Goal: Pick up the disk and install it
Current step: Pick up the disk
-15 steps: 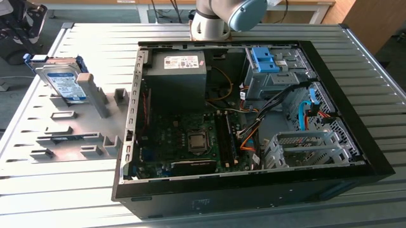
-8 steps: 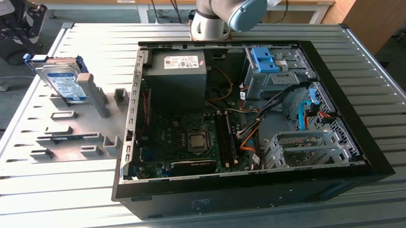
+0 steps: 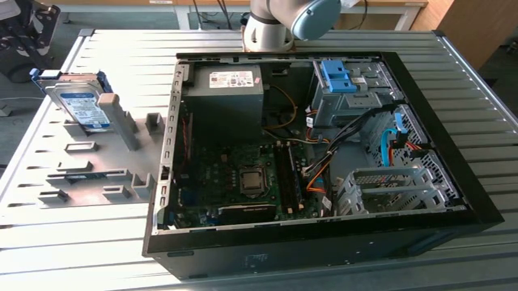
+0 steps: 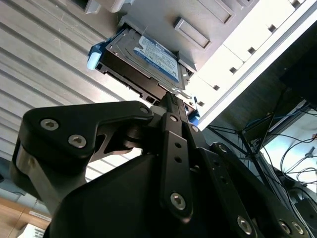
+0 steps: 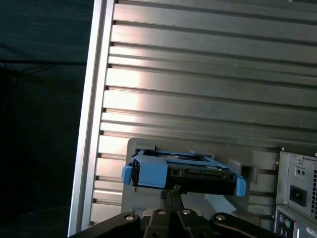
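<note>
The disk [image 3: 81,104] is a silver drive with a white-and-blue label and blue rails. It stands on edge in a grey holder [image 3: 121,124] at the exterior view's left, beside the open computer case [image 3: 453,200]. In both wrist views the disk [image 4: 148,58] [image 5: 181,173] lies just beyond my gripper's tips, with the holder behind it. My gripper [image 4: 168,99] [image 5: 171,191] points at the disk's edge, its black fingers drawn together with nothing between them. Whether the tips touch the disk I cannot tell.
Inside the case are a grey power supply [image 3: 227,91], a blue bracket [image 3: 340,76] on a drive bay, a perforated metal cage [image 3: 389,188] and loose cables. The arm's base [image 3: 271,27] stands behind the case. The grey fixture plate [image 3: 85,176] lies on the slatted metal table [image 3: 73,242].
</note>
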